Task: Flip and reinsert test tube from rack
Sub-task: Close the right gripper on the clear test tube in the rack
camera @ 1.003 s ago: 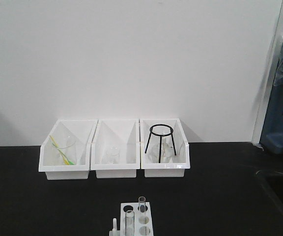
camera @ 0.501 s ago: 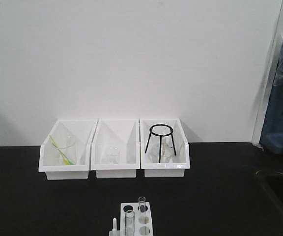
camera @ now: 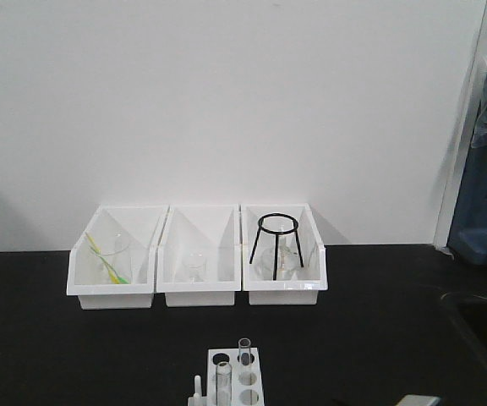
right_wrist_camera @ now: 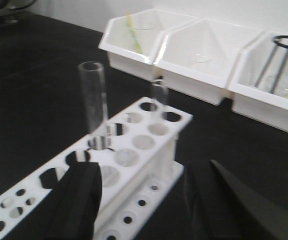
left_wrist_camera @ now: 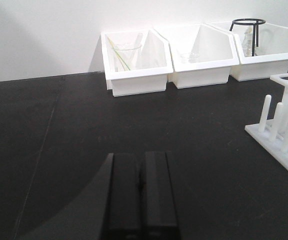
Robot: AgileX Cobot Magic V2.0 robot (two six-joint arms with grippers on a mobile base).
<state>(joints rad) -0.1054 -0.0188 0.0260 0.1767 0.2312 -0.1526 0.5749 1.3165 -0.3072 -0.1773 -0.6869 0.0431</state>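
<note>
The white rack [camera: 235, 382] stands at the front middle of the black table, with thin pegs on its left side. Two clear test tubes stand upright in it, one farther [camera: 244, 350] and one nearer [camera: 223, 374]. In the right wrist view the rack [right_wrist_camera: 144, 145] lies just ahead, with the tall tube [right_wrist_camera: 93, 102] and a farther tube [right_wrist_camera: 159, 97] in its holes. My right gripper [right_wrist_camera: 144, 197] is open and empty, its jaws still short of the rack, to its right. My left gripper [left_wrist_camera: 140, 157] is shut and empty, low over bare table left of the rack [left_wrist_camera: 284, 127].
Three white open bins [camera: 112, 292] [camera: 199, 292] [camera: 282, 292] stand in a row by the back wall. The left one holds a beaker with a yellow-green rod, the right one a black tripod ring [camera: 276, 244]. A sink edge [camera: 480, 313] is at the right.
A pale grey part has come into view at the bottom edge, right of the rack, in the front view. The rack and tubes have not moved.
</note>
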